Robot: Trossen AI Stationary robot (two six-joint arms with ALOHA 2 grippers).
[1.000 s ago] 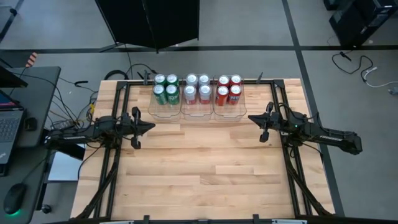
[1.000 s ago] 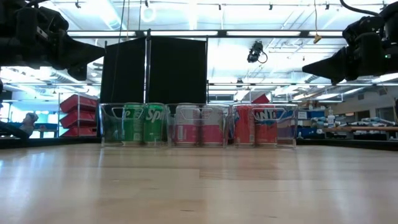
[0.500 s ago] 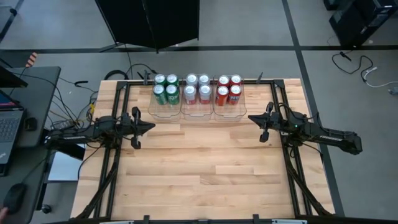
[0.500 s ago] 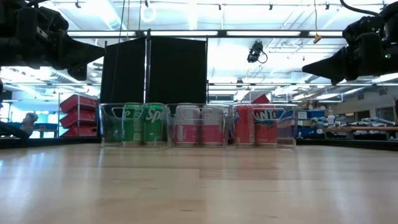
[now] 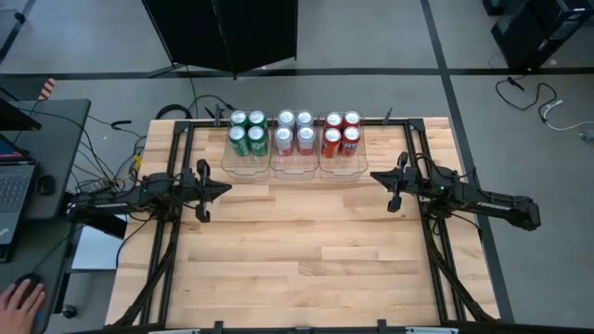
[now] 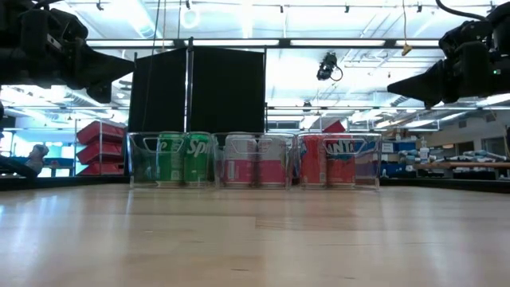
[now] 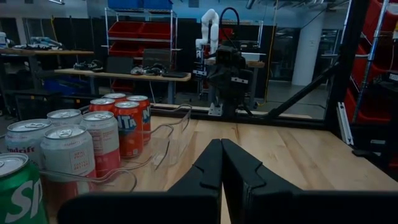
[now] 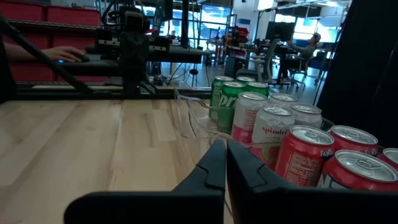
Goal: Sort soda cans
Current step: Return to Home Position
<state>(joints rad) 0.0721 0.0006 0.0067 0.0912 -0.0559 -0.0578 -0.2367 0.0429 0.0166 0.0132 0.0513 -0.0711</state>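
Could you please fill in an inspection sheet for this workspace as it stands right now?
Surface: wooden table, with only three clear bins on it, at its far edge.
Job's things: green cans in the left bin, silver-white cans in the middle one, red cans in the right one; four each, all upright.
Clutter: nothing seen.
Grippers: left gripper and right gripper are shut, empty, raised at the table's sides and apart from the bins.
Cables: loose cables on the floor left of the table; one more cable far right.
Surroundings: black panel behind the table; desk at left; a person's hand near it.
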